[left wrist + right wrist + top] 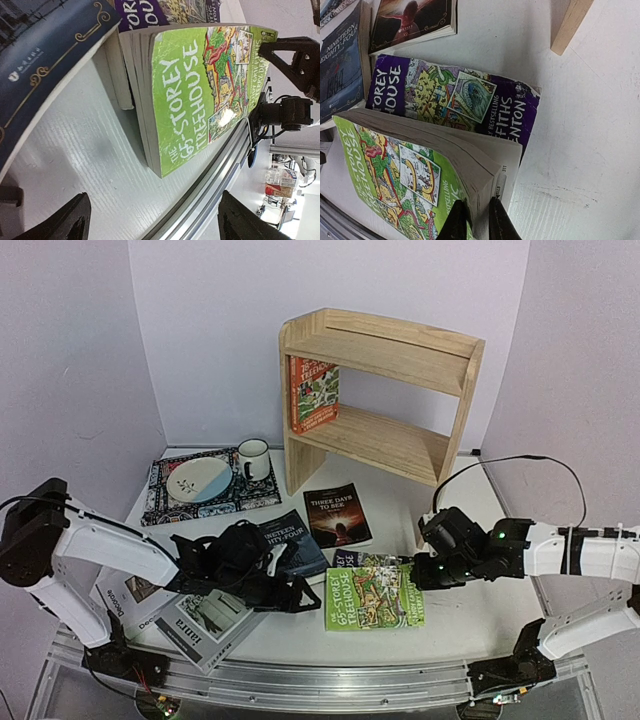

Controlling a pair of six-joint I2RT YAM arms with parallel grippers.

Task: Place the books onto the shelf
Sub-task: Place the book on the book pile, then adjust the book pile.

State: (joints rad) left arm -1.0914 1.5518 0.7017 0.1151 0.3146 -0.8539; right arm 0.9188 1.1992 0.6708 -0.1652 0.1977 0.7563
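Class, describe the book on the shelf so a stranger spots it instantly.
Start at the light pine two-tier bookshelf. On its lower tier, against the left panel, stands a red cartoon paperback. It alone stands upright; the other books lie on the white table.

White arm links, black joints, black fingers, black cables.

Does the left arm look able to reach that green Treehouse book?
Probably yes: the open left end effector faces the green book across the table, though the right end effector pinches its far edge.
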